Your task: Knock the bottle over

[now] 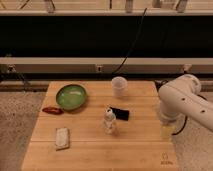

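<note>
1. The bottle (109,121) stands upright near the middle of the wooden table (140,150), its narrow neck pointing up.
2. The gripper (167,131) hangs at the table's right edge, under the bulky white arm (186,102), well apart from the bottle and to its right as I look at it.
3. Its fingers are spread apart, with nothing between them.
4. Bare tabletop lies between the gripper and the bottle, and the two do not touch.
5. A flat black object (120,113) lies just beside the bottle, behind it and slightly toward the arm's side.
6. A translucent white cup (119,86) stands upright farther back, near the far edge.
7. A green bowl (71,96) sits at the back left, with a small red item (51,110) near its front-left rim.
8. A pale rectangular pad (62,137) lies near the front left, well apart from the bottle.
</note>
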Controlling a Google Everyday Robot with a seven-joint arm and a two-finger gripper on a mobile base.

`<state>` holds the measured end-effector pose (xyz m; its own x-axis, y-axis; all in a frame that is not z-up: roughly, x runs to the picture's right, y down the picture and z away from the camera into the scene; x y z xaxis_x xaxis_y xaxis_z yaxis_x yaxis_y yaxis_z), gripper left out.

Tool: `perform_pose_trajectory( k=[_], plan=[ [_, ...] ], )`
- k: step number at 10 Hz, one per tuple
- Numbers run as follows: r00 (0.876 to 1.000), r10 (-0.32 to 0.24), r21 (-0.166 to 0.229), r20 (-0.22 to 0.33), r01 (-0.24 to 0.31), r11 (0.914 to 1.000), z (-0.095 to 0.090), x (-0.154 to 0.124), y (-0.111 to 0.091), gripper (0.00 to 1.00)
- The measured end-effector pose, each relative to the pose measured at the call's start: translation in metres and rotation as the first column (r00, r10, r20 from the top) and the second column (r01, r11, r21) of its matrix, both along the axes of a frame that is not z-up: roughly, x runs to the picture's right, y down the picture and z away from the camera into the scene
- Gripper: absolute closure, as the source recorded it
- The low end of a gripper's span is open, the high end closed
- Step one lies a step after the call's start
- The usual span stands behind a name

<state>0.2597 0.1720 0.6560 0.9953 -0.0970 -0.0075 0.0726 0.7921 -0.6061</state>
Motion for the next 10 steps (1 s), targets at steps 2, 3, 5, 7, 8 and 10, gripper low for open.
perform_pose_trajectory(
  k=[2, 3, 5, 7, 8, 10],
  plan=[
    [1.0, -0.014, -0.005, 0.004, 0.014, 0.9999, -0.001, -0.004, 0.002, 0.29],
    [1.0, -0.019, -0.009, 0.008, 0.019, 0.9998, -0.002, -0.007, 0.005, 0.32],
    [0.999, -0.033, -0.015, 0.014, 0.033, 0.9993, -0.004, -0.013, 0.009, 0.45],
    [0.999, -0.043, -0.02, 0.019, 0.043, 0.9989, -0.006, -0.018, 0.013, 0.49],
    [0.999, -0.048, -0.021, 0.022, 0.048, 0.9986, -0.007, -0.02, 0.014, 0.54],
    [0.998, -0.057, -0.027, 0.029, 0.058, 0.998, -0.009, -0.025, 0.022, 0.73]
  ],
)
